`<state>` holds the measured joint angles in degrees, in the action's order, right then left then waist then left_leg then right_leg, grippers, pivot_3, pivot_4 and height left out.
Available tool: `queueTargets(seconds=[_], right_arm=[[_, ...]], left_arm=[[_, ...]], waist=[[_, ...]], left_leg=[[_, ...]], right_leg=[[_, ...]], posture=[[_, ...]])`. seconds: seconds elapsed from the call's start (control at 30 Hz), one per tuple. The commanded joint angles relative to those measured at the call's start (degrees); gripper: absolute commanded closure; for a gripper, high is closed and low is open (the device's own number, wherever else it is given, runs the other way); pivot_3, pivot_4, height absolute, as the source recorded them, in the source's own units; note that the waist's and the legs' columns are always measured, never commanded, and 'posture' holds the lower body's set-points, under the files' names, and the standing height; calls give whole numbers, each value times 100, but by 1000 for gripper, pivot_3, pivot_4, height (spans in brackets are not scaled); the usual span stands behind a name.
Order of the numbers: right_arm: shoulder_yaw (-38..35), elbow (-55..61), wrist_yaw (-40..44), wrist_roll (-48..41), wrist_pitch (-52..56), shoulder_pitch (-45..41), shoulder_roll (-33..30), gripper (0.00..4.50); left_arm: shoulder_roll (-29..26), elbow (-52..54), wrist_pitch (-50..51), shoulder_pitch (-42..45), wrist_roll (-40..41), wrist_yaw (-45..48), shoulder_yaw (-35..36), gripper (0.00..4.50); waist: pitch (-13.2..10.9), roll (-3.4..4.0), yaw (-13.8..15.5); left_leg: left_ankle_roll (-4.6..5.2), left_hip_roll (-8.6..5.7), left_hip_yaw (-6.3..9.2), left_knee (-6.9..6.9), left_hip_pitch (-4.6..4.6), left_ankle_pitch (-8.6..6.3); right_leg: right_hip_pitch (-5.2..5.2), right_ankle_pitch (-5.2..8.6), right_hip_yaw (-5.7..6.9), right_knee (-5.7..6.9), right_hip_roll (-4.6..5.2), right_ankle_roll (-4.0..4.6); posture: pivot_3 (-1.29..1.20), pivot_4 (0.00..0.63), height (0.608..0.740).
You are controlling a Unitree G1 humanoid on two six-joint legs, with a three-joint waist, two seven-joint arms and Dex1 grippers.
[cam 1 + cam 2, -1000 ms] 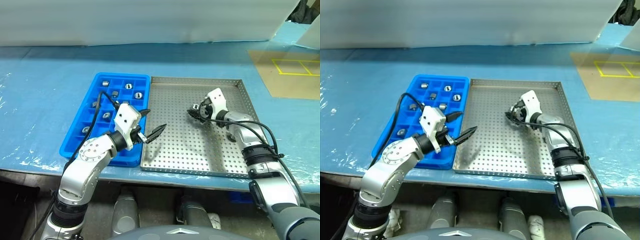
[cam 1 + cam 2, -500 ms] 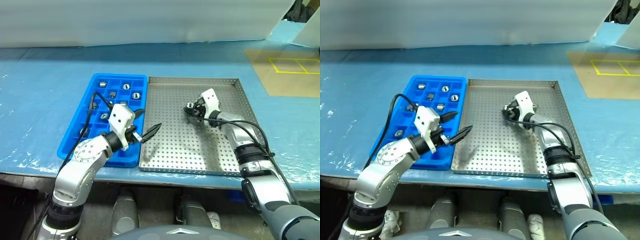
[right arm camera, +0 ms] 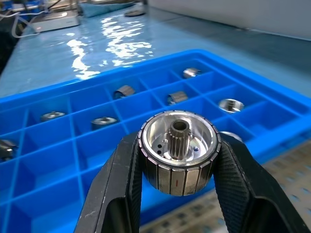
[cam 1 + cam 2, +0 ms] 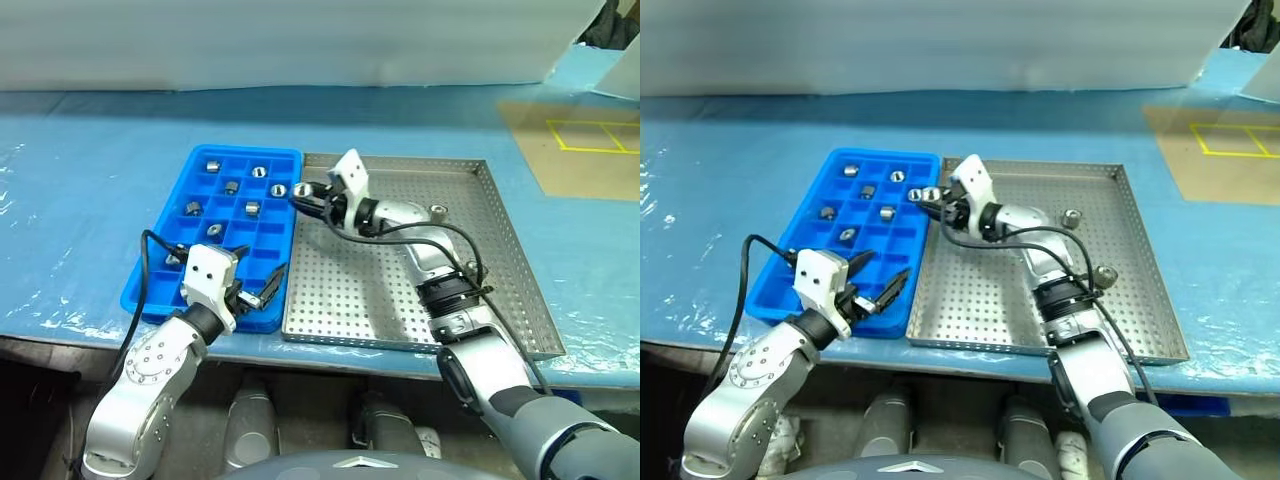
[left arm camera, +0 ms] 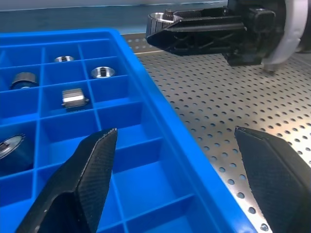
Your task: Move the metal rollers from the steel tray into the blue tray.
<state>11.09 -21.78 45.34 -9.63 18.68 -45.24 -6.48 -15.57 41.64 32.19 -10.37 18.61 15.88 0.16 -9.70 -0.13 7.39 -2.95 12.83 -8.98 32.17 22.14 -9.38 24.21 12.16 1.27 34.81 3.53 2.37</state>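
Roller point(image 3: 178, 152) in R tool point(image 4: 303, 192), over blue tray point(image 4: 160, 285)

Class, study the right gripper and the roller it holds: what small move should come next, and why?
Probably carry the right gripper slightly further over the blue tray and lower it above a free compartment. It is shut on a metal roller near the tray's edge beside the steel tray, not yet over an empty cell.

The right hand point(image 4: 303, 192) has carried a roller point(image 3: 178, 151) to the blue tray's point(image 4: 160, 290) edge; the left hand point(image 4: 252, 287) drew back.
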Motion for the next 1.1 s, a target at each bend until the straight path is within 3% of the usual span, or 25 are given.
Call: queueTargets(seconds=[0.03,0.4,0.83,1.07,1.1], right_arm=[[169,170,133,27,7,-250,104,2877],[856,-9,865,146,318,-419,320,2877],[1493,-1062,672,1008,-195,-674,813,2877],[1014,-1229,555,864,-438,-814,786,607],[893,-1211,514,817,-462,-819,744,607]], left_arm=[[75,272,-219,-93,-50,-168,138,429],[217,406,-529,-664,-155,-434,151,429],[399,890,-769,-1392,-342,-739,35,429],[308,716,-765,-1021,-335,-635,0,429],[283,665,-735,-904,-309,-594,-19,429]], waist=[[0,0,30],[0,0,143],[-2,2,463],[-5,6,608],[-5,7,618]], left_leg=[[0,0,2,-1,2,0],[-2,-1,13,-7,4,0],[-3,-2,38,-18,6,0],[-4,-2,37,-18,6,1],[-6,-2,36,-18,6,2]], right_leg=[[0,0,1,-1,0,0],[1,1,1,-5,-1,-2],[3,19,3,-7,-1,-27],[4,15,1,-5,-5,-21],[4,15,0,-4,-7,-19]], posture=[[331,150,740],[405,150,740],[525,150,740],[480,150,740],[451,150,740]])
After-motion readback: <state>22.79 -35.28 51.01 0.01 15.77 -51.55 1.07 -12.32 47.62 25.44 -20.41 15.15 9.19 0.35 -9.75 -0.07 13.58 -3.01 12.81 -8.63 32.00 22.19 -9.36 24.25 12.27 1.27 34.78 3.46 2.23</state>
